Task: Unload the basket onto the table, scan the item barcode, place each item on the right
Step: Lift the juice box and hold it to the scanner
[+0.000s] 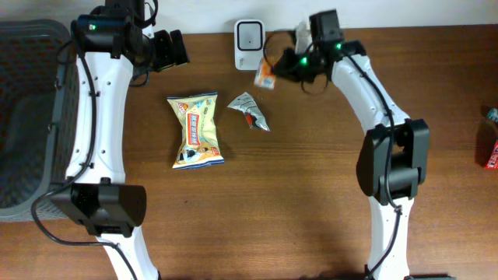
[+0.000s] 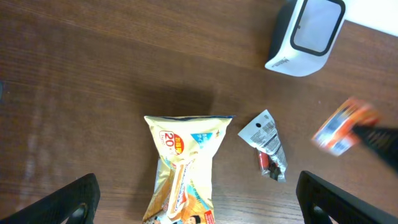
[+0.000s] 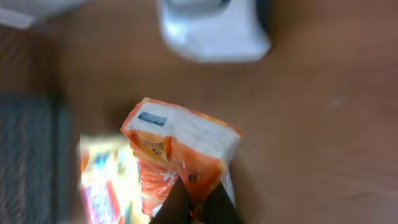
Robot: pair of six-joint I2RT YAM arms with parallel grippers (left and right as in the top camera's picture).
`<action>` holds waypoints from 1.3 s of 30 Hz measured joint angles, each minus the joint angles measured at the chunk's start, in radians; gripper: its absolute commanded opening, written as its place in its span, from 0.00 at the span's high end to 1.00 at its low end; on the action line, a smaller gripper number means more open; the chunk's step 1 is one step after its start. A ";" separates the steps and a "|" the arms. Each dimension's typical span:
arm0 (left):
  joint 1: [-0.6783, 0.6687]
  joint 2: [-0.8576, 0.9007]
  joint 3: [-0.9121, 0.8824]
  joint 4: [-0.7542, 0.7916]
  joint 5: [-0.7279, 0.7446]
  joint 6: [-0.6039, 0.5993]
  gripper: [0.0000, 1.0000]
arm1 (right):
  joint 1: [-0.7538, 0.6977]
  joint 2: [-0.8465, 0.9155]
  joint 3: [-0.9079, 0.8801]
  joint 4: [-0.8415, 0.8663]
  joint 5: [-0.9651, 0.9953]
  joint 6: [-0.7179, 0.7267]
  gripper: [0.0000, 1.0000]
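Note:
An orange and white packet (image 1: 266, 75) hangs just in front of the white barcode scanner (image 1: 249, 35), with my right gripper (image 1: 282, 68) shut on it. In the right wrist view the packet (image 3: 180, 146) is pinched at its lower end by the gripper (image 3: 194, 202), below the scanner (image 3: 214, 28). My left gripper (image 1: 181, 48) stands open and empty at the back left. Its wide-apart fingers (image 2: 78, 202) frame a yellow snack bag (image 2: 186, 165) on the table far beneath. The left wrist view also shows the scanner (image 2: 308, 34) and the blurred packet (image 2: 342, 127).
The yellow snack bag (image 1: 198, 130) and a small silver packet (image 1: 249, 111) lie on the wooden table in front of the scanner. A dark mesh basket (image 1: 23, 117) fills the left edge. A red item (image 1: 490, 148) sits at the far right edge.

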 measured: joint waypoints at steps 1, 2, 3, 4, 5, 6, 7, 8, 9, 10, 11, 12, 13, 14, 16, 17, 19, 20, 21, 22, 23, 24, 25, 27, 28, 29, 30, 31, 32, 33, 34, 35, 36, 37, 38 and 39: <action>0.000 0.000 0.000 -0.001 0.000 0.000 0.01 | 0.006 0.000 0.029 0.002 0.083 0.016 0.96; 0.000 0.000 0.000 0.000 0.000 0.000 0.01 | 0.012 0.000 0.052 0.008 0.163 0.023 0.96; 0.000 0.000 0.000 -0.001 0.000 0.000 0.01 | 0.022 0.000 0.070 0.021 0.254 0.023 0.96; 0.000 0.000 0.000 -0.001 0.000 0.000 0.01 | 0.030 0.000 0.078 0.037 0.317 0.016 0.96; 0.000 0.000 0.000 0.000 0.000 0.000 0.01 | 0.043 0.000 0.083 0.062 0.393 0.000 0.96; 0.000 0.000 0.000 -0.001 0.000 0.000 0.01 | 0.062 0.000 0.085 0.094 0.485 -0.034 0.96; 0.000 0.000 0.000 0.000 0.000 0.000 0.01 | 0.075 0.000 0.085 0.114 0.534 -0.064 0.96; 0.000 0.000 0.000 -0.001 0.000 0.000 0.01 | 0.095 0.000 0.085 0.139 0.593 -0.113 0.96; 0.000 0.000 0.000 0.000 0.000 0.000 0.01 | 0.117 0.000 0.085 0.182 0.663 -0.176 0.96; 0.000 0.000 0.000 0.000 0.000 0.000 0.01 | 0.135 0.000 0.085 0.210 0.703 -0.222 0.96; 0.000 0.000 0.000 0.000 0.000 0.000 0.01 | 0.155 0.000 0.085 0.250 0.752 -0.291 0.96; 0.000 0.000 0.000 0.000 0.000 0.000 0.01 | 0.185 0.002 0.085 0.294 0.806 -0.375 0.96; 0.000 0.000 0.000 -0.001 0.000 0.000 0.01 | 0.204 0.002 0.085 0.319 0.836 -0.446 0.96; 0.000 0.000 0.000 0.000 0.000 0.000 0.01 | 0.221 0.005 0.085 0.343 0.861 -0.511 0.96; 0.000 0.000 0.000 -0.001 0.000 0.000 0.01 | 0.252 0.015 0.085 0.385 0.895 -0.631 0.96; 0.000 0.000 0.000 -0.001 0.000 0.000 0.01 | 0.258 0.022 0.085 0.399 0.904 -0.668 0.96; 0.000 0.000 0.000 0.000 0.000 0.000 0.01 | 0.257 0.036 0.085 0.418 0.917 -0.724 0.96; 0.000 0.000 0.000 0.000 0.000 0.000 0.01 | 0.252 0.045 0.085 0.427 0.919 -0.746 0.96; 0.000 0.000 0.000 0.000 0.000 0.000 0.01 | 0.246 0.051 0.085 0.430 0.914 -0.765 0.96; 0.000 0.000 0.000 0.000 0.000 0.000 0.01 | 0.240 0.057 0.085 0.430 0.908 -0.785 0.96; 0.000 0.000 0.000 0.000 0.000 0.000 0.01 | 0.234 0.063 0.085 0.431 0.890 -0.808 0.96; 0.000 0.000 0.000 0.000 0.000 0.000 0.01 | 0.229 0.069 0.085 0.433 0.864 -0.835 0.96; 0.000 0.000 0.000 -0.001 0.000 0.000 0.01 | 0.225 0.072 0.085 0.437 0.842 -0.855 0.96; 0.000 0.000 0.000 -0.001 0.000 0.000 0.01 | 0.219 0.079 0.085 0.449 0.786 -0.894 0.96; 0.000 0.000 0.000 0.000 0.000 0.000 0.01 | 0.219 0.080 0.085 0.454 0.757 -0.912 0.96; 0.000 0.000 0.000 0.000 0.000 0.000 0.01 | 0.219 0.080 0.085 0.458 0.733 -0.930 0.96; 0.000 0.000 0.000 0.000 0.000 0.000 0.01 | 0.220 0.080 0.085 0.460 0.705 -0.949 0.96; 0.000 0.000 0.000 0.000 0.000 0.000 0.01 | 0.220 0.081 0.085 0.460 0.683 -0.972 0.96; 0.000 0.000 0.000 0.000 0.000 0.000 0.01 | 0.220 0.082 0.085 0.460 0.669 -0.993 0.96; 0.000 0.000 0.000 0.000 0.000 0.000 0.01 | 0.221 0.085 0.085 0.462 0.653 -1.035 0.96; 0.000 0.000 0.000 0.000 0.000 0.000 0.01 | 0.221 0.089 0.085 0.462 0.645 -1.069 0.96; 0.000 0.000 0.000 0.000 0.000 0.000 0.01 | 0.221 0.097 0.085 0.466 0.640 -1.133 0.96; 0.000 0.000 0.000 0.000 0.000 0.000 0.01 | 0.221 0.103 0.085 0.469 0.641 -1.173 0.96; 0.000 0.000 0.000 0.000 0.000 0.000 0.01 | 0.221 0.108 0.085 0.472 0.645 -1.209 0.96; 0.000 0.000 0.000 0.000 0.000 0.000 0.01 | 0.221 0.112 0.085 0.475 0.649 -1.247 0.96; 0.000 0.000 0.000 0.000 0.000 0.000 0.01 | 0.221 0.115 0.085 0.480 0.654 -1.285 0.96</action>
